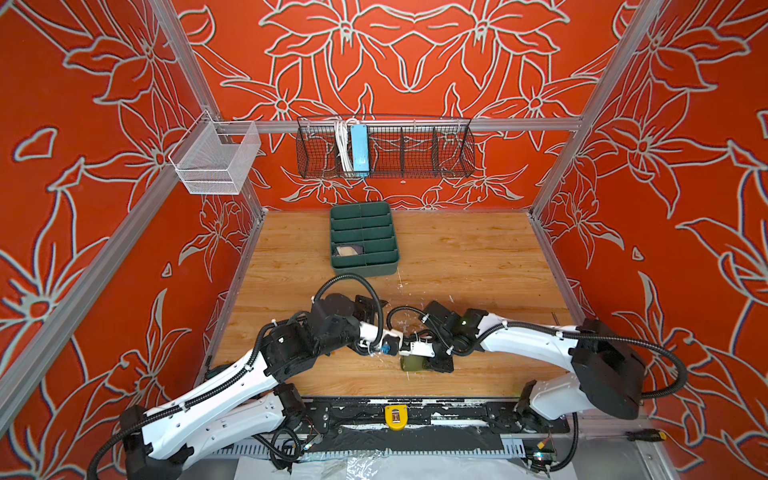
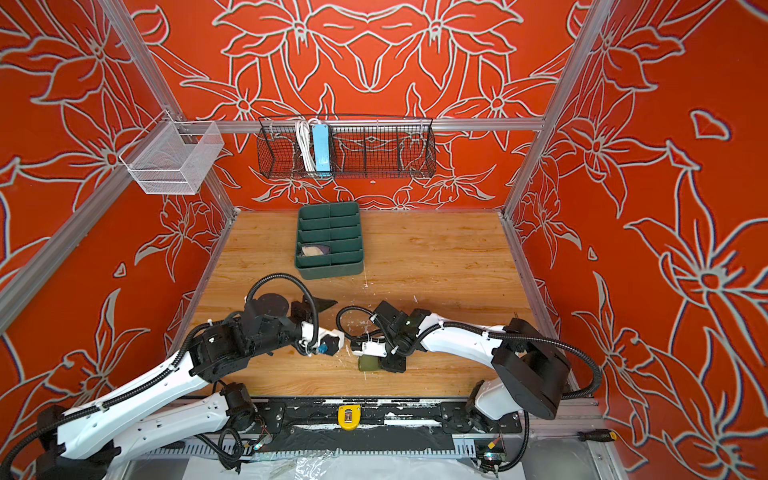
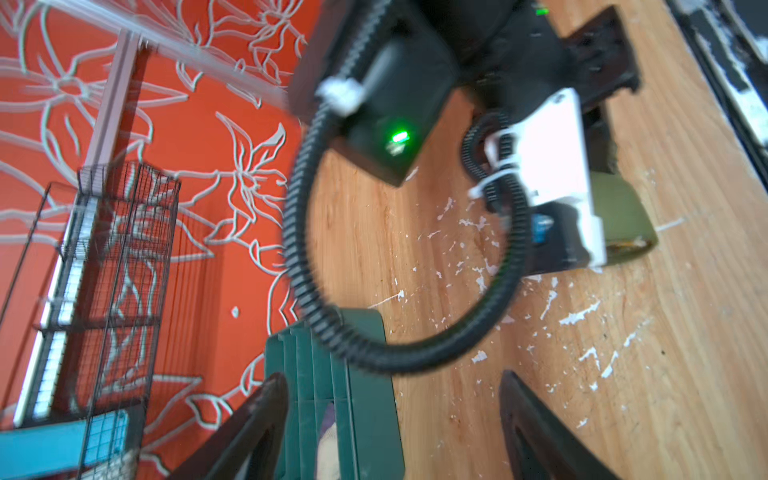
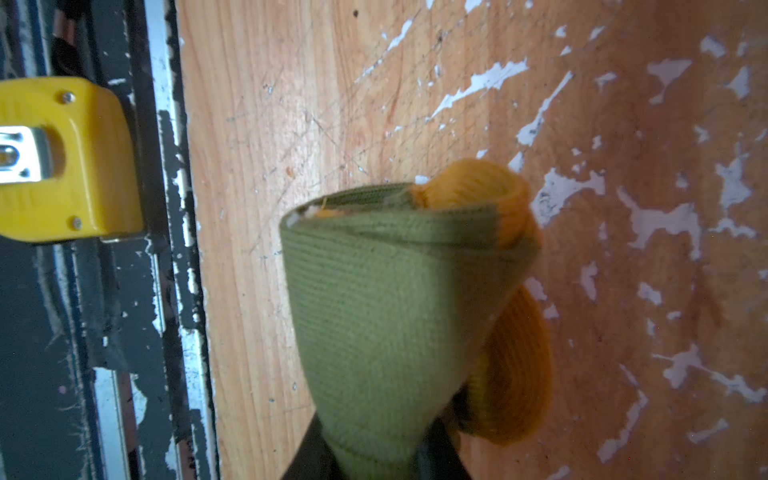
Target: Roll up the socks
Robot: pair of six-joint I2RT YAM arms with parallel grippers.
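While the right pincer [image 4: 376, 455] is clamped on the olive sock [image 4: 374, 311], which is not fully rolled yet, with its mustard part sticking out of the open cuff, the job to my eye is finishing that bundle without it springing loose. It sits low over the table [image 1: 478, 257] close to the front edge, near the black rail [image 1: 457, 409] with its yellow clip [image 4: 66, 158]. The purple sock [image 1: 348, 250], only a cream and dark scrap from where I stand, lies in a left-hand compartment of the green tray [image 1: 365, 270] at the back of the table. The left pincer [image 3: 390, 428] hangs with its fingers wide apart and nothing between them, raised above the wood between the tray and the other arm.

If the tray is where this one goes too, I would keep the squeeze across the whole roll, not just the outer layer. I would also lift straight up before travelling, so the mustard end does not drag on the wood and unwind. The straight path back is crowded: the left arm and a looping black cable [image 3: 299, 232] stand in it. Plenty of bare wood lies to the right, so swinging round that side, or letting the left arm draw off first, seems safest.
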